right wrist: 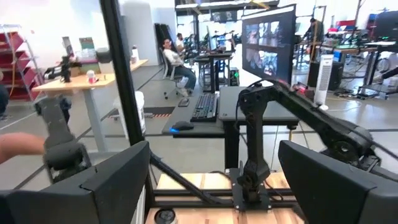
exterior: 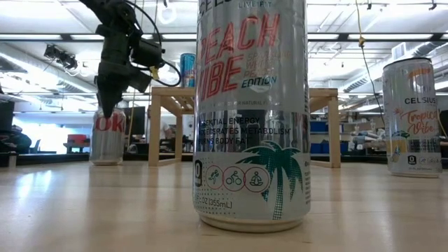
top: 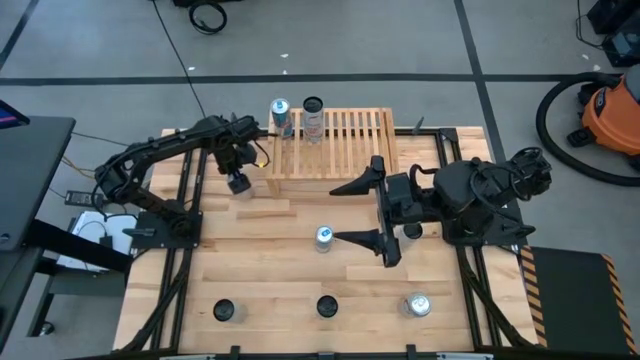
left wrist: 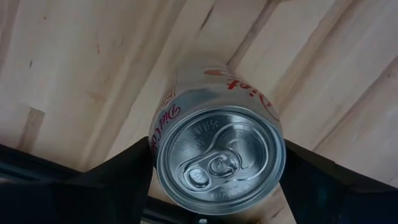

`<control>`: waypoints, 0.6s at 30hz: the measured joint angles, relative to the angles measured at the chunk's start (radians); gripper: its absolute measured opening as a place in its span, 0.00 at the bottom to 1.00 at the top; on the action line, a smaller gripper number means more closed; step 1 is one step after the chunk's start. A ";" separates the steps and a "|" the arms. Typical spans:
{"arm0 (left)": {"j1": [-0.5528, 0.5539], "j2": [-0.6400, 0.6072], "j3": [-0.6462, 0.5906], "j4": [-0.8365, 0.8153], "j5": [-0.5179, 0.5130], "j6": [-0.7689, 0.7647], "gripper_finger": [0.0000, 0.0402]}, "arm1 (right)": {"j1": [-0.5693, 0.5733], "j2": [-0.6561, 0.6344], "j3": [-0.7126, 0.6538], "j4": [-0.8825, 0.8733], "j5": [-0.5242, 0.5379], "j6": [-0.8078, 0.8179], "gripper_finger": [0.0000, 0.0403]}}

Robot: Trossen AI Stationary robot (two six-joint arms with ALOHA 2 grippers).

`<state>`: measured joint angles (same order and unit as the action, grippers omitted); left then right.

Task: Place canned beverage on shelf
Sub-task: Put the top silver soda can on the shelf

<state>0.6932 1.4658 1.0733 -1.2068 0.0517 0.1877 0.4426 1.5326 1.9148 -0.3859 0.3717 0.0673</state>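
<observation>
A silver Diet Coke can [left wrist: 217, 155] stands upright on the plank table just left of the light-wood slatted shelf [top: 345, 140]. It also shows in the low view [exterior: 107, 140]. My left gripper [top: 237, 181] hangs right above it, pointing down and partly closed, with one finger on either side of the can's top [left wrist: 217, 144]. A blue can [top: 281, 117] and a white-and-red can [top: 313, 118] stand on the shelf's left end. My right gripper [top: 360, 212] is open and empty, level above the table right of centre.
A silver can [top: 323, 238] stands close to my right gripper's near finger. Three more cans [top: 223, 311] [top: 327, 306] [top: 416, 305] stand along the near edge, one of them large in the low view [exterior: 252, 112] [exterior: 414, 115]. People and desks show beyond the table [right wrist: 174, 56].
</observation>
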 joint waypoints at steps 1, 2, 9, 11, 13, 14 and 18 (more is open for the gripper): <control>-0.004 0.000 0.000 -0.003 0.000 0.001 0.75 | -0.003 0.000 0.000 0.004 0.000 0.000 0.91; -0.008 0.000 0.000 -0.005 0.000 0.002 0.75 | -0.003 0.000 0.000 0.005 0.000 0.000 0.91; -0.029 -0.001 0.000 -0.005 0.002 0.008 0.75 | -0.003 0.000 0.000 0.019 0.000 -0.003 0.91; -0.030 -0.001 0.000 -0.001 0.002 0.007 0.75 | -0.003 0.000 0.000 0.018 0.001 -0.004 0.91; -0.030 -0.001 0.000 -0.001 0.000 0.007 0.75 | -0.002 0.000 0.000 0.019 0.001 -0.006 0.91; -0.030 -0.001 0.000 -0.001 0.000 0.004 0.75 | -0.002 0.000 0.000 0.018 0.001 -0.011 0.91; -0.030 -0.001 0.000 0.000 0.001 0.000 0.75 | -0.007 0.000 0.000 0.018 0.003 -0.028 0.91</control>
<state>0.6628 1.4651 1.0733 -1.2070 0.0522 0.1881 0.4358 1.5326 1.9145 -0.3683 0.3748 0.0392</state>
